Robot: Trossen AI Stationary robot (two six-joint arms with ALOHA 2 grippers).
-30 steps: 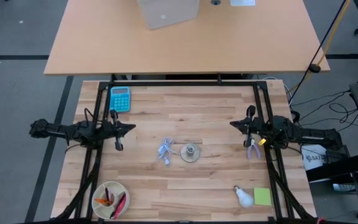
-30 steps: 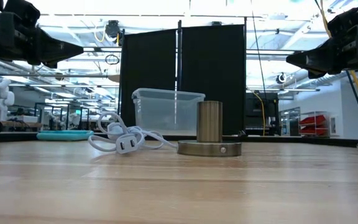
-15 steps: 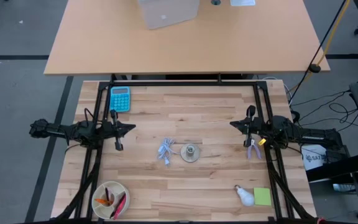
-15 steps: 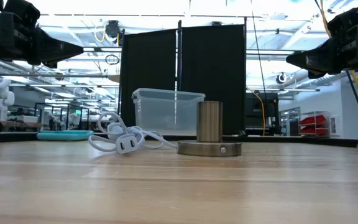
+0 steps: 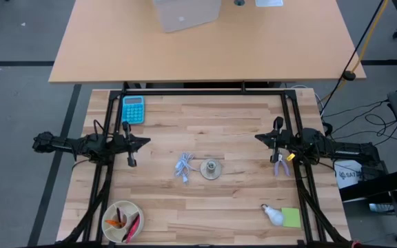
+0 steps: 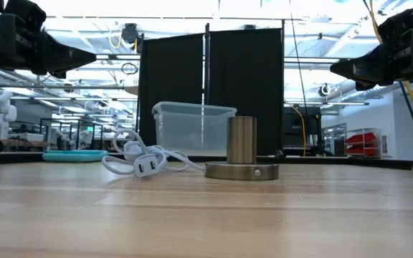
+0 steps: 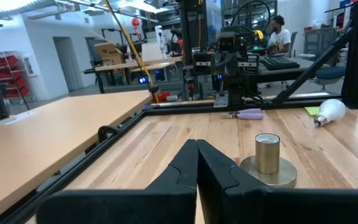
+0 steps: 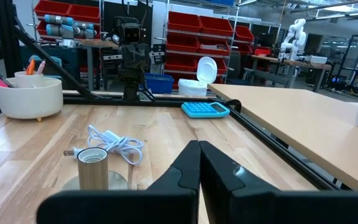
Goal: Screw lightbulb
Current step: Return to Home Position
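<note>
Fingers of left gripper pressed together, empty, high over the tabletop at its left edge. Fingers of right gripper likewise, at right edge. The lightbulb lies on its side against a yellow note, well apart from central socket.

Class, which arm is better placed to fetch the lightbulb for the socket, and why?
Right. The lightbulb lies beside the green note, far nearer the right pincer than the left pincer.
</note>
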